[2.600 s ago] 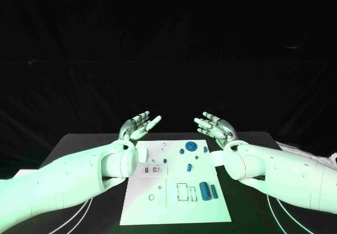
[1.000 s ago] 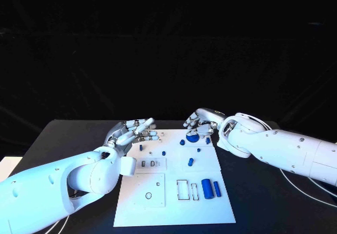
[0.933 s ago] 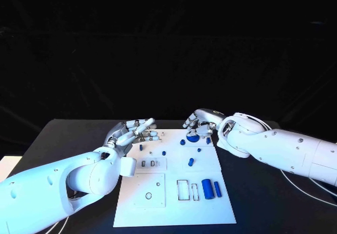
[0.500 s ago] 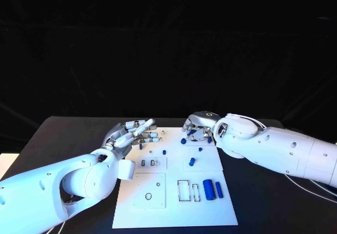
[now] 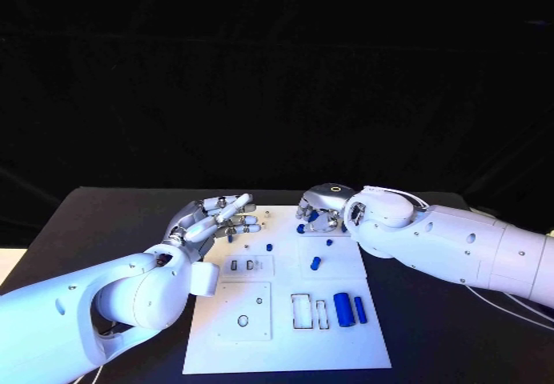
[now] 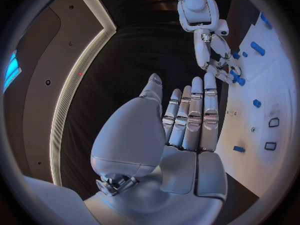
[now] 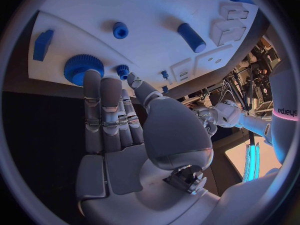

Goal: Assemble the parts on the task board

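Observation:
The white task board (image 5: 277, 336) lies in the middle of the black table. My right hand (image 5: 321, 206) reaches down over the board's far edge. Its straight fingertips (image 7: 92, 77) touch the rim of a large blue gear (image 7: 76, 67) and grip nothing. A small blue gear (image 7: 122, 70) sits beside the thumb. My left hand (image 5: 219, 218) hovers partly open over the board's far left corner, holding nothing. A short blue peg (image 5: 315, 263) lies mid-board. Two blue cylinders (image 5: 342, 308) lie at the near right.
Other small blue pieces (image 5: 269, 249) stand on the board between the hands. A blue block (image 7: 42, 44) and a blue cylinder (image 7: 191, 37) lie near the right hand. Outlined slots (image 5: 300, 310) mark the near half. Black table (image 5: 104, 224) surrounds the board.
My right hand has swung down from a raised, palm-up pose onto the large gear at the far edge. The left hand has shifted toward the board's far left corner.

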Tool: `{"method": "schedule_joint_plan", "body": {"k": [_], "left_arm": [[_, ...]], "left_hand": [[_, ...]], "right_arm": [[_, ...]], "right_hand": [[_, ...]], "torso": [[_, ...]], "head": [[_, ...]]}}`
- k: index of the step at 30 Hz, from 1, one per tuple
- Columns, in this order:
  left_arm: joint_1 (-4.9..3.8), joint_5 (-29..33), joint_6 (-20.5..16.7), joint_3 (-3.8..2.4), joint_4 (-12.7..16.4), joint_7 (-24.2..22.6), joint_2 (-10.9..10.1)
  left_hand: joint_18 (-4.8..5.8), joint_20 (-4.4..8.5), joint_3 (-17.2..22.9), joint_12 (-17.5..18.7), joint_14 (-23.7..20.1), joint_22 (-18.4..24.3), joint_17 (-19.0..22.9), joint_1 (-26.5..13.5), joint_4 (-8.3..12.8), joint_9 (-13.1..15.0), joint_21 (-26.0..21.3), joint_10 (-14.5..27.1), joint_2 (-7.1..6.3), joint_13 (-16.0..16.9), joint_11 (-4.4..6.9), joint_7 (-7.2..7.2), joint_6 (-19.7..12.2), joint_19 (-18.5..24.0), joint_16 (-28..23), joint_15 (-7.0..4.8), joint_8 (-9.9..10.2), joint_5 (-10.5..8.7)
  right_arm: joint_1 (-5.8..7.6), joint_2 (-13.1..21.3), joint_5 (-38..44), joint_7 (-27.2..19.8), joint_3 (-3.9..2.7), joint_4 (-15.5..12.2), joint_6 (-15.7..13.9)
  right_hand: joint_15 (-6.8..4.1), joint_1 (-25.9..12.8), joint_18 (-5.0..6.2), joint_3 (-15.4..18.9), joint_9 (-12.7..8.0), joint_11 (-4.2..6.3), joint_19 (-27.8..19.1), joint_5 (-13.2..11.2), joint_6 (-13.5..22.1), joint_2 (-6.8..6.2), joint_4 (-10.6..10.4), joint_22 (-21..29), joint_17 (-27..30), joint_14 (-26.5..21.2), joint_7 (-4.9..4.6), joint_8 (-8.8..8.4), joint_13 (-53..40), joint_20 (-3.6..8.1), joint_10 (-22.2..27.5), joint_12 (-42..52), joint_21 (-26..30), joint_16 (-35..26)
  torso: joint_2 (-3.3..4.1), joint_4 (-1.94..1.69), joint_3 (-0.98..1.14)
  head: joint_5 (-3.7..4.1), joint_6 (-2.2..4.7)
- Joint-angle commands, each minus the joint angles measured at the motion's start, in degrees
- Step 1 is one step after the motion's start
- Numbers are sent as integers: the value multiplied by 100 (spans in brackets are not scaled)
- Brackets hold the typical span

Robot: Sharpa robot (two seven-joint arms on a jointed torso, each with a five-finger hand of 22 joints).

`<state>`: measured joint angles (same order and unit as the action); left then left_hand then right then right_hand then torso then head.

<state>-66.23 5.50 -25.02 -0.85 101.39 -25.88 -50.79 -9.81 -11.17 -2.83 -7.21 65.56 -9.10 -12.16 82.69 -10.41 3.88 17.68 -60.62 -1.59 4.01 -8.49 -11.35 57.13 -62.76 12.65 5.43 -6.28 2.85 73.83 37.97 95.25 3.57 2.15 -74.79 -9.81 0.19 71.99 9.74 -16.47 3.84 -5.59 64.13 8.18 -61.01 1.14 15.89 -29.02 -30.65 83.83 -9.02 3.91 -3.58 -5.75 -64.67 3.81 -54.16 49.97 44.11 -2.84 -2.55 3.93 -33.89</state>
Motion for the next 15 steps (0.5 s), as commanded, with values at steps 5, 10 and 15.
{"method": "schedule_joint_plan", "body": {"k": [5, 10, 15], "left_arm": [[-18, 62, 96, -12, 30, -11, -2], [-26, 73, 96, -14, 31, -12, -6], [-32, 77, 95, -14, 29, -12, -11]], "left_hand": [[-51, -4, -10, 37, 41, -7, -17, 18, 52, -10, 23, 12, 62, -11, -4, -11, 17, -49, -16, -4, 52, -2], [-50, -4, -11, 42, 36, -6, -21, 23, 61, -10, 21, 15, 64, -12, -5, -12, 17, -48, -22, -2, 57, -2], [-49, -5, -12, 48, 31, -5, -26, 28, 69, -10, 19, 17, 67, -13, -7, -12, 16, -47, -28, 0, 61, -2]], "right_arm": [[0, -72, 171, 47, -2, 97, 201], [-2, -102, 172, 38, -2, 123, 250], [-6, -126, 175, 38, -1, 145, 333]], "right_hand": [[-17, -58, 63, -85, 10, 26, -10, -47, -89, -4, -11, -151, -152, -28, 15, 3, -1, -7, -24, -12, -138, 145], [-22, -65, 59, -115, 11, 31, -6, -59, -112, 2, -17, -196, -206, -29, 23, 4, -1, -4, -41, -11, -182, 194], [-29, -77, 52, -168, 13, 41, -4, -75, -154, 10, -26, -256, -273, -35, 37, 6, 0, 1, -74, -10, -245, 259]], "torso": [[47, -28, -11], [71, -23, -14], [85, -19, -22]], "head": [[-4, 7], [-26, -11], [14, -37]]}}
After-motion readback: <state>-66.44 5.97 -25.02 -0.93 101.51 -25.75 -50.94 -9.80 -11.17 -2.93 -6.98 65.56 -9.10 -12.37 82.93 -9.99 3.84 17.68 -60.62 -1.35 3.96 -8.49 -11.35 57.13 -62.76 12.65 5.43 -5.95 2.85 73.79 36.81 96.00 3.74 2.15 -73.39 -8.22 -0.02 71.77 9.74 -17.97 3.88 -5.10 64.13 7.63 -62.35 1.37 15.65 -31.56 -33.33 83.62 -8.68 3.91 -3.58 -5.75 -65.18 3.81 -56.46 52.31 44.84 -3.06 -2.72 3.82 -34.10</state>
